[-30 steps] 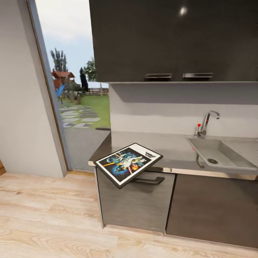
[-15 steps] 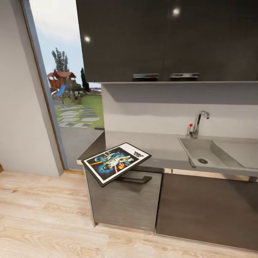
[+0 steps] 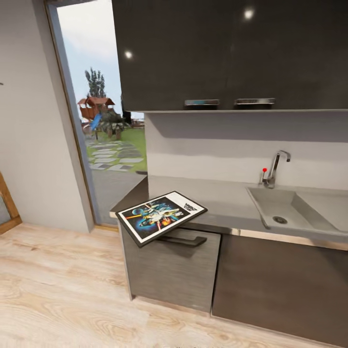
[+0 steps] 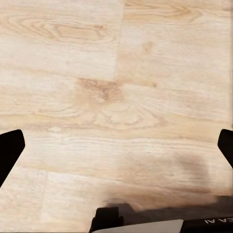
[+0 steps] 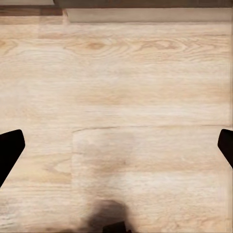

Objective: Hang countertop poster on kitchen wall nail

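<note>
The black-framed poster (image 3: pixel 162 217) lies flat on the left end of the light-grey kitchen countertop (image 3: pixel 227 200), turned at an angle, its near corner jutting out past the front edge. A tiny dark mark (image 3: pixel 1 83) shows on the pale left wall at the picture's edge; it could be a wall nail, but I cannot tell. In the left wrist view my left gripper (image 4: pixel 116 145) is open, black fingertips (image 4: pixel 9 150) far apart over wooden floor. My right gripper (image 5: pixel 116 145) is also open above the floor, holding nothing.
A sink (image 3: pixel 290 212) with a chrome tap (image 3: pixel 275 169) sits in the counter's right part. Dark wall cabinets (image 3: pixel 227 53) hang above, and dark cabinet fronts (image 3: pixel 174 270) stand below. A glass door (image 3: pixel 101 125) to a garden is on the left, with a wooden frame (image 3: pixel 7 203) at the far left.
The whole head view has shifted, first left and then right, so the camera moved. More of the left wall and a wooden frame now show. The poster lies where it was.
</note>
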